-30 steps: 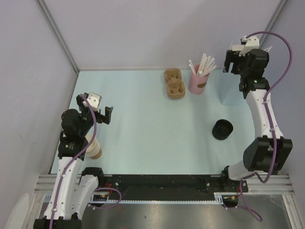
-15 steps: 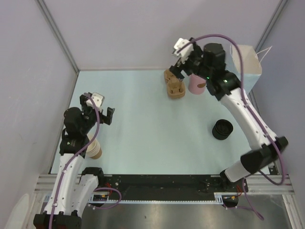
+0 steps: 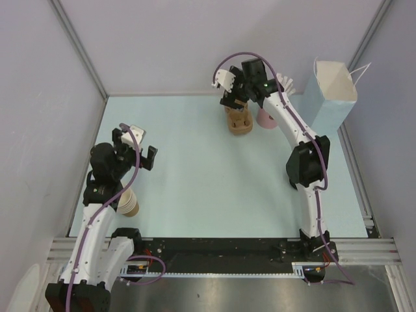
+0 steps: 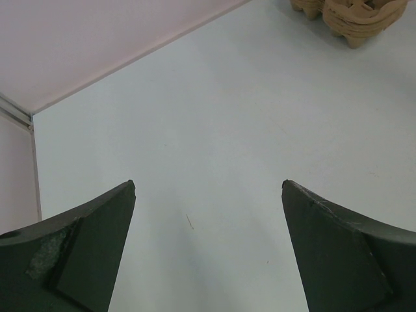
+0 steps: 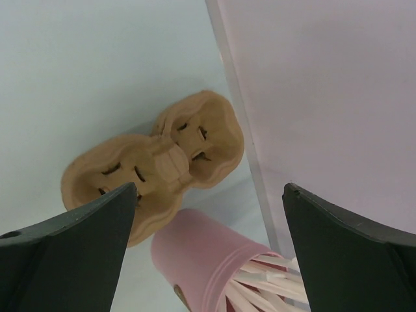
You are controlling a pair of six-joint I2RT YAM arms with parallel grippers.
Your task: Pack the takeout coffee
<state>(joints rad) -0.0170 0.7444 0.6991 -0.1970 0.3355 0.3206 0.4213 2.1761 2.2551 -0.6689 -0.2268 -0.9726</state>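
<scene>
The right gripper [image 3: 230, 97] [image 5: 209, 186] hangs over the table's [image 3: 195, 149] far edge with its jaws spread wide and nothing between them. Below it lie a brown pulp carrier [image 3: 239, 121] [image 5: 162, 162] and, just beside that, a pink cup [image 3: 265, 118] [image 5: 195, 250] of straws [image 5: 260, 279]. A pale blue bag [image 3: 331, 97] stands upright to the right. The left gripper [image 3: 138, 149] [image 4: 208, 184] is also released and empty, above bare table near a cup stack [image 3: 130, 205]. The coffee shows in no view, so its place cannot be told.
</scene>
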